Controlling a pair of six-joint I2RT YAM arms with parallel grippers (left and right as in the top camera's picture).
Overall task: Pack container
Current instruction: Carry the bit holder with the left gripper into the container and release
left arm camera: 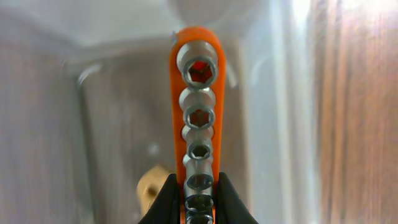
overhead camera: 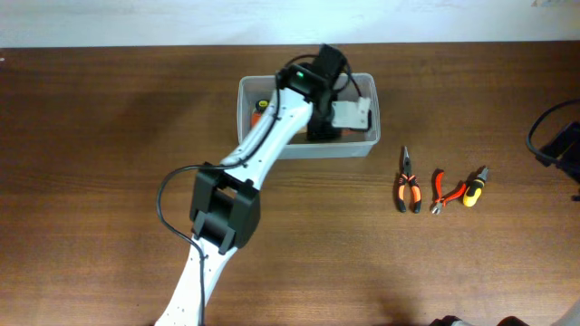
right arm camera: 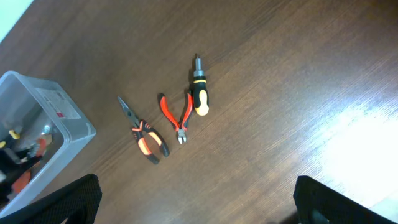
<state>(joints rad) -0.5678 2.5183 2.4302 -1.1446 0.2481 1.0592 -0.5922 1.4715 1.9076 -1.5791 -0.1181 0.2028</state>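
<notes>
Well inside container, left claw gripping orange socket rail

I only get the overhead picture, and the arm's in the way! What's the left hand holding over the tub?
Observer: The left wrist view shows the left hand pinching an orange socket rail lined with shiny sockets.
Operator: Is it inside the tub?
Observer: Yes. The container shows clear walls on both sides of the rail.
Operator: Where's the other hand?
Observer: The right hand is open and empty, looking down at the pliers on the table.
</notes>
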